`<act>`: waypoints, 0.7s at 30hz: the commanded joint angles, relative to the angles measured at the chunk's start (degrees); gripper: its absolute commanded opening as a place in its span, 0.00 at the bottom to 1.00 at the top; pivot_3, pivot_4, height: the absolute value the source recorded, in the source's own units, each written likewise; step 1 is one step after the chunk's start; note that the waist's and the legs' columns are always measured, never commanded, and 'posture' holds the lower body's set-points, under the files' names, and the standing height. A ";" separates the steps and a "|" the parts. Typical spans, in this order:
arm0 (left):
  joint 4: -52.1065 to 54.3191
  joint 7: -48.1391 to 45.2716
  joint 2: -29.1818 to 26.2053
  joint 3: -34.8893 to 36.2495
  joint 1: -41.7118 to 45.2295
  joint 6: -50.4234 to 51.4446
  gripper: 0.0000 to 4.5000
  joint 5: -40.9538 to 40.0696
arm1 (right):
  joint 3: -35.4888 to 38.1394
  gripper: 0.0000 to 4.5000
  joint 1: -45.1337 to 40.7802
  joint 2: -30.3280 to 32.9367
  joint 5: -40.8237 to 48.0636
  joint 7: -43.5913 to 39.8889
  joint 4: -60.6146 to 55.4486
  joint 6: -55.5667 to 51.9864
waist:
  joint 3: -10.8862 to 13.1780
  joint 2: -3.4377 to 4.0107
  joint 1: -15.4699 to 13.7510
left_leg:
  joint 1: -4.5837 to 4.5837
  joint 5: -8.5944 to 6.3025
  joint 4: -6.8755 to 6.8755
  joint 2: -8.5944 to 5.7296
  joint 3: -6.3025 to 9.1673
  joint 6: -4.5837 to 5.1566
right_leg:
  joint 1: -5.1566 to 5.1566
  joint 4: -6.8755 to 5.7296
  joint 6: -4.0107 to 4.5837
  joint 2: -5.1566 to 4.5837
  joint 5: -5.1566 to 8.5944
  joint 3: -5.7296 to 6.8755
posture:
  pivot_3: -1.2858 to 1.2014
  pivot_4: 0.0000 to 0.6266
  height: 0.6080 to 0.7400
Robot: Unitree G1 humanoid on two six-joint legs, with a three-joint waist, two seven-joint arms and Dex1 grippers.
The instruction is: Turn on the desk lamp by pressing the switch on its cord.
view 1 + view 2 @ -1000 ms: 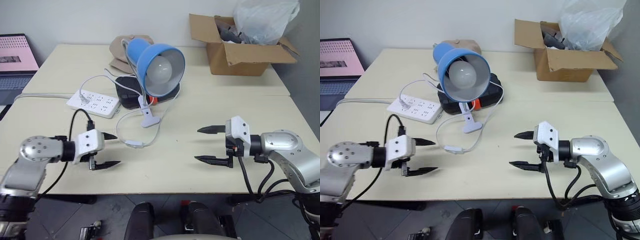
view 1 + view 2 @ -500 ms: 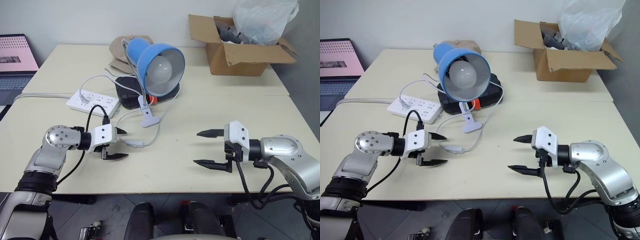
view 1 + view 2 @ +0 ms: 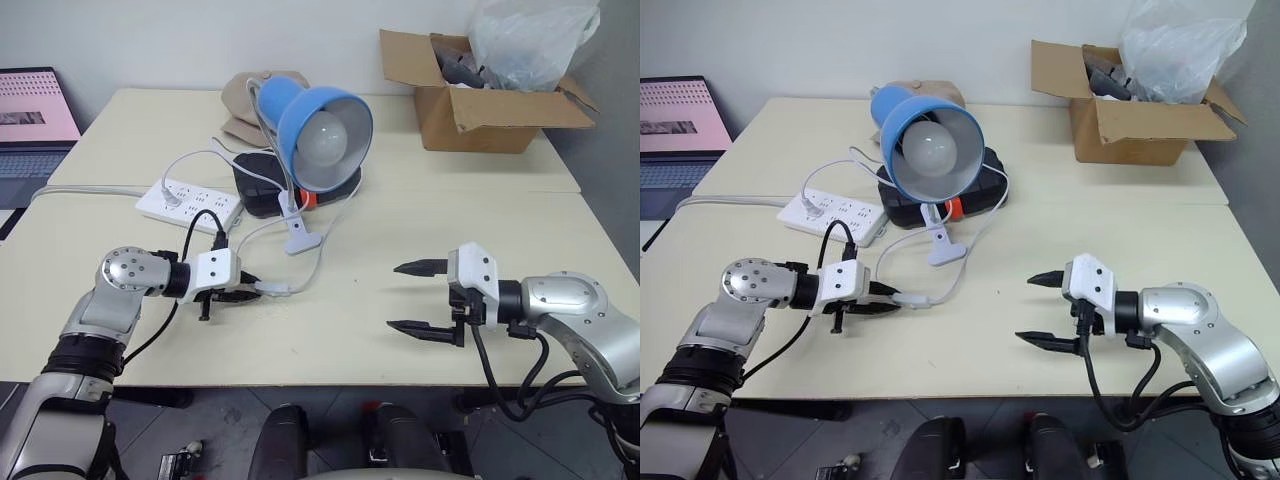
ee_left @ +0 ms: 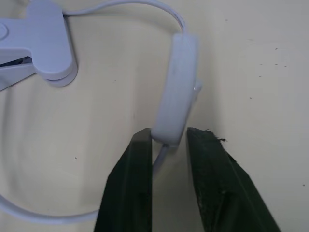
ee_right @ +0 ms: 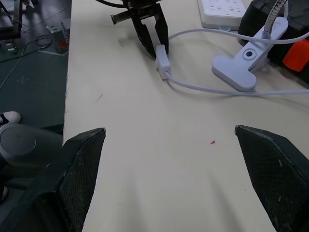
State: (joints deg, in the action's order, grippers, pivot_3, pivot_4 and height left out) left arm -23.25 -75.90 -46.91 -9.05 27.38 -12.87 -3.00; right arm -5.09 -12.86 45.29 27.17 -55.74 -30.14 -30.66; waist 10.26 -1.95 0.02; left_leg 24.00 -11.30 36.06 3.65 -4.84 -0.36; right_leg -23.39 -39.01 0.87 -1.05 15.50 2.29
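White cord [image 4: 120,4] is dipping out of sight beneath the left gripper [image 3: 245,292], whose black fingers [image 4: 128,188] are clenching the near end of the switch [image 4: 176,89]. That switch is lying flat on the desk [image 3: 330,330], its long axis running away from the fingers. Rightward, the lamp [image 3: 320,125] is facing forward, unlit. The right gripper [image 3: 405,296] is hanging released above bare desk.

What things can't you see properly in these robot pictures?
- The switch: in the left wrist view the left gripper covers its near end, and its rocker button can't be made out.
- The cardboard box: the plastic bag hides its contents in the eye views.
- The laptop: cut off by the picture edge.
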 commanded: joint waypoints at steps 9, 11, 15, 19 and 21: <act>14.27 -2.08 4.32 -3.29 2.56 10.62 0.08 -2.62 | 5.11 1.00 1.01 1.50 2.09 1.68 -4.06 -1.17 | 0.00 0.00 0.00 | 0.00 0.00 0.01 0.00 0.02 0.00 | 0.02 0.00 -0.02 0.02 -0.01 0.00 | 0.52 0.24 1.00; 15.88 -2.52 5.56 -4.23 4.13 13.66 0.08 -2.85 | 5.58 1.00 0.88 1.65 2.54 2.25 -4.97 -1.86 | 0.00 -0.01 -0.08 | 0.00 0.00 0.02 0.00 0.05 0.00 | 0.03 -0.01 -0.02 0.03 -0.01 0.01 | 0.52 0.24 1.00; 18.51 -2.34 7.31 -6.52 6.62 19.43 0.08 -1.90 | 5.55 1.00 -1.17 1.39 3.08 4.47 -6.17 -5.13 | -0.01 -0.02 0.13 | -0.01 0.01 0.05 -0.04 0.05 0.01 | 0.06 0.00 -0.05 0.03 -0.03 -0.01 | 0.52 0.24 1.00; 20.07 0.22 9.64 -7.77 8.92 23.47 0.08 -0.65 | 1.87 1.00 -5.97 -0.80 3.49 6.89 -5.15 -9.51 | -0.01 -0.02 0.26 | -0.04 0.01 0.05 -0.02 0.05 0.01 | 0.06 -0.02 -0.06 0.06 -0.04 -0.04 | 0.52 0.24 1.00; 20.75 0.85 10.32 -8.03 9.27 24.82 0.08 -0.76 | -1.73 1.00 -8.60 -2.39 0.79 8.01 -2.82 -9.55 | -0.01 -0.02 0.30 | -0.05 0.01 0.05 0.01 0.08 0.01 | 0.07 -0.02 -0.06 0.13 -0.04 -0.05 | 0.52 0.24 1.00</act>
State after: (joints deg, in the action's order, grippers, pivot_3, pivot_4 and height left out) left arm -4.66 -76.04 -36.87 -17.30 35.42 10.50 -3.81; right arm -3.73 -19.27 44.16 30.11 -49.10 -33.90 -39.87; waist 10.25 -1.97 0.31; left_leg 23.94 -11.29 36.10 3.67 -4.75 -0.35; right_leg -23.32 -39.03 0.81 -0.90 15.46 2.24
